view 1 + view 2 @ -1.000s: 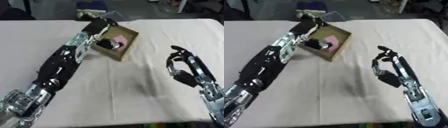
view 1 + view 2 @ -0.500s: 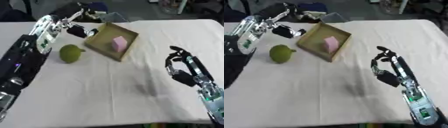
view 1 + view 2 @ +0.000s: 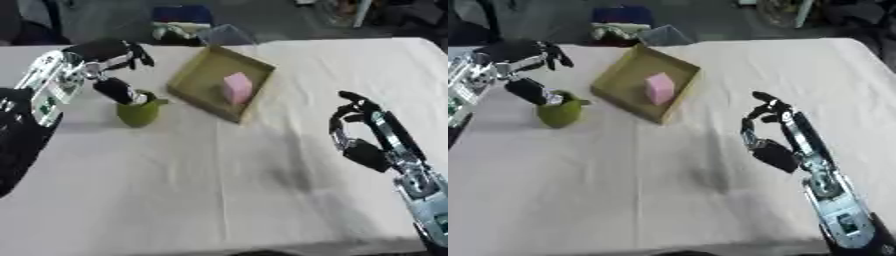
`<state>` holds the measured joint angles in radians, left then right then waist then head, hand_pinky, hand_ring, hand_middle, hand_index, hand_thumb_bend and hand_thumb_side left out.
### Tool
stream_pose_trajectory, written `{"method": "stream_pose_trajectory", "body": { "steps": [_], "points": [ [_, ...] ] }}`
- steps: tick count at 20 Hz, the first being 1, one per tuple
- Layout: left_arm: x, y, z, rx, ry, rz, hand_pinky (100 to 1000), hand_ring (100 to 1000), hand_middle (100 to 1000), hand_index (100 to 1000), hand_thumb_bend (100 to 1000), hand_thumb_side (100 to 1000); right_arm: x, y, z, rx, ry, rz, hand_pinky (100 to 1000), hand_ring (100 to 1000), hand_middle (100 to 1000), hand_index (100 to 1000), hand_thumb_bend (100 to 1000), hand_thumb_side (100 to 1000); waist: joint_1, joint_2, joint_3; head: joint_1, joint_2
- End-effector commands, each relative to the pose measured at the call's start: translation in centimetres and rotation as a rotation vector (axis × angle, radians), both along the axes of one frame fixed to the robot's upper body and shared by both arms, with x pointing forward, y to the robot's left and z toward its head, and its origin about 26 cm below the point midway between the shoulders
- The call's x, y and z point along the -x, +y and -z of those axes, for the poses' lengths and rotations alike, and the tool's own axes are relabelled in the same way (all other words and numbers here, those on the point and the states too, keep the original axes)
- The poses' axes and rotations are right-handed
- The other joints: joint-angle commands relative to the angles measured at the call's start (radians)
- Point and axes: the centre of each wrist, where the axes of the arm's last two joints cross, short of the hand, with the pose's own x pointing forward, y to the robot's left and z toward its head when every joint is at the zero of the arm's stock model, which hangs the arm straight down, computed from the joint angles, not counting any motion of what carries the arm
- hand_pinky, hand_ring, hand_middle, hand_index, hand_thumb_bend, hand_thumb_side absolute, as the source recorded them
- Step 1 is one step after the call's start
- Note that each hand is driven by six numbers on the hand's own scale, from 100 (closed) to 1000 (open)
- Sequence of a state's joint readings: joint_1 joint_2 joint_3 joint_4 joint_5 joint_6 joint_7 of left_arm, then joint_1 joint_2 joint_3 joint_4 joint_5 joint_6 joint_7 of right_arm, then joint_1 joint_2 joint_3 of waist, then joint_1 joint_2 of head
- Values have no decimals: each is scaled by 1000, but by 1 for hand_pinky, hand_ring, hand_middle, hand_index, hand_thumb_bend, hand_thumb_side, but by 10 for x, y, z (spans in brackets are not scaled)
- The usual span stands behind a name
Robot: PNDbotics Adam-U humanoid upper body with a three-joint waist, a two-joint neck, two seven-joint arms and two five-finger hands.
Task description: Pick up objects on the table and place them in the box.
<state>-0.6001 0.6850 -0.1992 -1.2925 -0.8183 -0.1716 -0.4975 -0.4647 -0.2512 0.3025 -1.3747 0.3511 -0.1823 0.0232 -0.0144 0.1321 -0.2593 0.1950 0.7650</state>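
A green pear-shaped fruit (image 3: 138,112) stands on the cream tablecloth, left of the box. My left hand (image 3: 107,52) hovers just above and behind it, open, fingers spread, with the dark thumb (image 3: 115,91) reaching down to the fruit's top. The shallow tan box (image 3: 198,75) lies askew at the table's middle back, and a pink block (image 3: 236,88) rests inside it. My right hand (image 3: 777,134) is raised at the right, well apart from the box, fingers relaxed and holding nothing.
The cream-covered table (image 3: 219,190) stretches wide toward me. Beyond its far edge sit a blue item (image 3: 180,14) and a clear container (image 3: 224,35). My left forearm (image 3: 48,87) comes in along the left side.
My left hand has drawn back from over the box to the left and now sits above the green fruit. The pink block lies in the box. The right hand has hardly moved.
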Motion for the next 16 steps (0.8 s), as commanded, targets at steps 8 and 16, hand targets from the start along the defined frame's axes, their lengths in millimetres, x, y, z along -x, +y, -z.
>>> {"method": "stream_pose_trajectory", "body": {
  "steps": [8,16],
  "points": [
    [-2,27,40,-71,15,-115,691,626,673,768,298,339,-3,-6,-10,13,-32,9,763,829,618,938,100,471,-2,-15,0,-4,5],
    [-4,17,38,40,-139,-92,620,493,495,611,117,227,-3,-5,-9,12,-31,9,763,829,619,937,100,470,-4,-15,0,-5,5]
  ]
}}
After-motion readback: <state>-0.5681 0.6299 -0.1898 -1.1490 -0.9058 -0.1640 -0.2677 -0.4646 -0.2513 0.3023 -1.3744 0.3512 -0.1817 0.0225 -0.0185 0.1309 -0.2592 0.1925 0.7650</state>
